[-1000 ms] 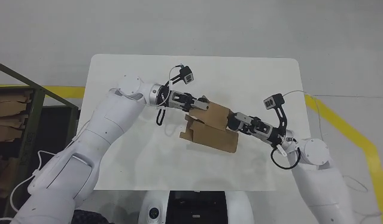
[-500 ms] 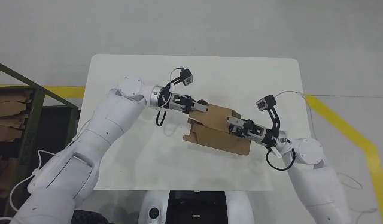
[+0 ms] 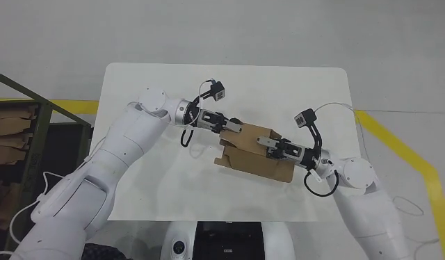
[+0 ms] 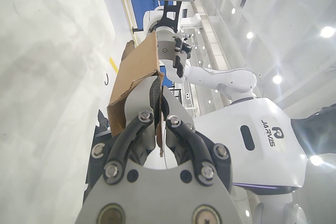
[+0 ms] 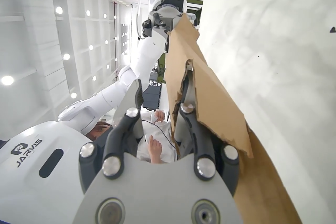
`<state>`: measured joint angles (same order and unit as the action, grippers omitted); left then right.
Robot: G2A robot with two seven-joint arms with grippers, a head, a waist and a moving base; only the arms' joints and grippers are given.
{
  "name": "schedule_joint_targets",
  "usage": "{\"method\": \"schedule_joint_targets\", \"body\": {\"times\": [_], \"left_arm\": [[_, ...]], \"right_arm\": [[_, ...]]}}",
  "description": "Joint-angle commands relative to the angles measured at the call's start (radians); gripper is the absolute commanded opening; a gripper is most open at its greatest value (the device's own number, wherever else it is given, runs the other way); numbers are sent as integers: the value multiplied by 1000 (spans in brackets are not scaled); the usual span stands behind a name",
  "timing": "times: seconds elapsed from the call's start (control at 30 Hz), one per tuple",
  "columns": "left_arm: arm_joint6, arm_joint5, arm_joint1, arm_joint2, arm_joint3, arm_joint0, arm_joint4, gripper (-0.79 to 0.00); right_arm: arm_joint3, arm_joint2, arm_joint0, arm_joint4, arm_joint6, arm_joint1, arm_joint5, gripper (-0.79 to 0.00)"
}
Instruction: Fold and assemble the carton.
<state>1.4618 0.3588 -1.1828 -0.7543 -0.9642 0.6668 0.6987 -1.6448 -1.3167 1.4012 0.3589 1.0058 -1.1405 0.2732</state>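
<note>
Brown corrugated carton [image 3: 254,152] is noted at mid-tabletop, a little right of centre, lying slantwise from far left to near right between the two arms. It is only partly formed: the panels are skewed flat, and a loose flap juts at the near left corner. Whether its underside touches the white tabletop [image 3: 139,93] cannot be told. The left gripper [image 3: 233,126] is set at the carton's far left end. In the left wrist view it [image 4: 157,93] is seen pinched narrow on a torn cardboard edge, one finger on each face of the panel, with the rest of the carton [image 4: 134,70] running away from it beside the tabletop. The right gripper [image 3: 270,146] is laid over the carton's near right part. In the right wrist view it [image 5: 161,78] is seen partly open. One of its fingers [image 5: 187,93] is tucked against a carton panel [image 5: 210,104] under a ragged flap, and the other is held apart from the cardboard, so nothing is clamped. Each wrist view shows the opposite arm's gripper at the far end of the carton. A green-framed rack [image 3: 21,128] holding flat cardboard is noted on the floor left of the tabletop, and a yellow floor line [image 3: 393,142] at the right.
</note>
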Motion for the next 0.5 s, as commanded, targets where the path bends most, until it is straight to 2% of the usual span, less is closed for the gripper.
{"method": "schedule_joint_targets", "body": {"times": [0.0, 0.07, 0.27, 0.3, 0.33, 0.37, 0.47], "left_arm": [[2, -2, 1, 3, -1, -1, 3, -785], [3, -3, 1, 5, -2, -2, 5, -785], [5, -5, 3, 7, -2, -3, 19, -779], [4, -4, 3, 6, -1, -3, 22, -449], [2, -2, 4, 4, -2, -2, 25, -160], [4, -4, 4, 3, -1, -2, 28, 0], [9, -9, 5, -6, -2, 2, 56, 0]], "right_arm": [[-2, 1, 1, -4, -4, 1, -2, -683], [-2, 3, 1, -8, -5, 2, -2, -785], [0, 11, 3, -21, -12, 5, 0, -785], [0, 11, 3, -21, -12, 5, 1, -785], [1, 11, 4, -19, -15, 6, 1, -785], [1, 10, 5, -17, -23, 6, 3, -785], [1, 4, 11, -12, -58, 6, 16, -785]]}}
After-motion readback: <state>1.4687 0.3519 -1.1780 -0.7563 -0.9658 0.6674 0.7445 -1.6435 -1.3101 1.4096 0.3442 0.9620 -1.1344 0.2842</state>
